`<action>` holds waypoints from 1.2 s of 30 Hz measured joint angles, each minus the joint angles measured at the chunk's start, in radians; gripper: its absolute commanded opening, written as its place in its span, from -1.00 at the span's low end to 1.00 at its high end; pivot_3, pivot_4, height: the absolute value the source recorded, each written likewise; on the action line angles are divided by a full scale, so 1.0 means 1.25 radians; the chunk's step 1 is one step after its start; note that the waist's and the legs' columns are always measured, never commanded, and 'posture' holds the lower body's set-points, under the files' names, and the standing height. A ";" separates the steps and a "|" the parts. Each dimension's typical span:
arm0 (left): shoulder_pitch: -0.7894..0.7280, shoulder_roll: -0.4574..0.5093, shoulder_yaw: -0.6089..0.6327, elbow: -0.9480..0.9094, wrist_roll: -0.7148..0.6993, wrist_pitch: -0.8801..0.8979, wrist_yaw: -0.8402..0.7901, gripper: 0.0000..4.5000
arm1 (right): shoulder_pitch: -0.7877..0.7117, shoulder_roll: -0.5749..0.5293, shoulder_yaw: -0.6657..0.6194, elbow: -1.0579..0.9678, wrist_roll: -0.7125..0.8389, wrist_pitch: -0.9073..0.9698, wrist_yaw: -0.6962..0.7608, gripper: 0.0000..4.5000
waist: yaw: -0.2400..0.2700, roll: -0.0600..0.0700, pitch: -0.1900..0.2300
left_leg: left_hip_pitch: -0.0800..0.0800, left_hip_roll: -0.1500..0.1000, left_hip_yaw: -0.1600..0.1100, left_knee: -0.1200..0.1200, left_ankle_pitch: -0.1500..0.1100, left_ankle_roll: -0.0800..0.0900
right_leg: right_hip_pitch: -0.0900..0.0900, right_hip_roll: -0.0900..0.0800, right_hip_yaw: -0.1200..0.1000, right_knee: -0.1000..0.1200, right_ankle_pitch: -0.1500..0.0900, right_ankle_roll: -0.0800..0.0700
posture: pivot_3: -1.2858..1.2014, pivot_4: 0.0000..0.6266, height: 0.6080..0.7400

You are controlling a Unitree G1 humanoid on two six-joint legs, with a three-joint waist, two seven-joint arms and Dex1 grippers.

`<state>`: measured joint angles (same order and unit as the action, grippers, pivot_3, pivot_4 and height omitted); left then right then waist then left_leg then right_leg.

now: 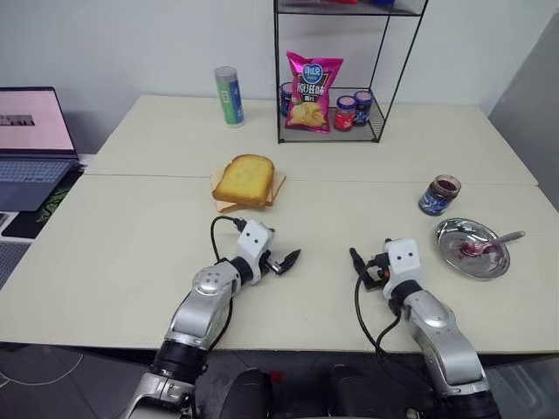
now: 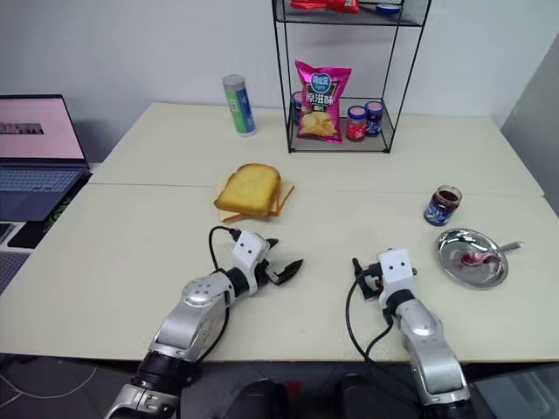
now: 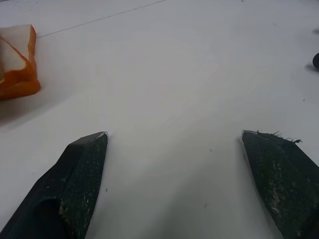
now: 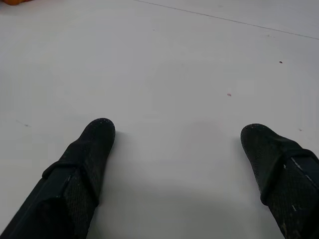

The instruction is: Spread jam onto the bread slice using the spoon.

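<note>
Golden rounded bread slice (image 1: 244, 180), glossy jam (image 1: 439, 195), silver spoon (image 1: 495, 242) (on a steel dish (image 1: 454, 229)); both jaws spread, empty.

- A plain white wall (image 1: 131, 44) runs across the far side of the room.
- 2 cream tables (image 1: 131, 262) stand pushed together; the seam between them runs from left to right across the middle.
- A black wire shelf rack (image 1: 384, 78) stands on the far table, right of centre, close to the wall.
- An open laptop (image 1: 31, 144) with a lit screen sits on a lower surface at the far left, beside the tables.
- A grey panel (image 1: 533, 113) stands at the right edge.
- Dark floor (image 1: 52, 384) shows below the near table edge, with a pale cable lying on it.
- Light is even and soft, with faint shadows.
</note>
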<state>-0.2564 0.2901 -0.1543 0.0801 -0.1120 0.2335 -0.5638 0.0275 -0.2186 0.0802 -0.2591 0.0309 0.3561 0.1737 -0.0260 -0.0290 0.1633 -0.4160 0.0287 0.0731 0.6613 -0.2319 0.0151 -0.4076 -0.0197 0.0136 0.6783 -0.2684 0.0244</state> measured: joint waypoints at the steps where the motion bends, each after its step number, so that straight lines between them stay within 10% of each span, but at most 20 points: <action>1: 0.000 0.000 0.000 0.000 0.000 0.000 0.000 1.00 | 0.000 0.000 0.000 0.000 0.000 0.000 0.000 0.99 | 0.000 0.000 0.000 | 0.000 0.000 0.000 0.000 0.000 0.000 | 0.000 0.000 0.000 0.000 0.000 0.000 | 0.03 -0.52 1.00; 36: -0.070 0.012 0.032 -0.045 0.067 -0.045 0.094 1.00 | -0.036 0.000 -0.014 -0.049 0.045 0.063 0.057 0.99 | 0.001 0.000 0.002 | -0.001 0.000 -0.001 0.000 0.000 0.000 | -0.001 0.000 -0.001 0.000 -0.001 0.001 | 0.03 -0.52 1.00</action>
<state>-0.3444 0.3056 -0.1148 0.0241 -0.0285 0.1774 -0.4465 -0.0178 -0.2183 0.0621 -0.3204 0.0868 0.4353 0.2452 -0.0247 -0.0296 0.1654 -0.4177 0.0290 0.0725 0.6619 -0.2318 0.0152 -0.4088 -0.0198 0.0122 0.6781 -0.2696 0.0253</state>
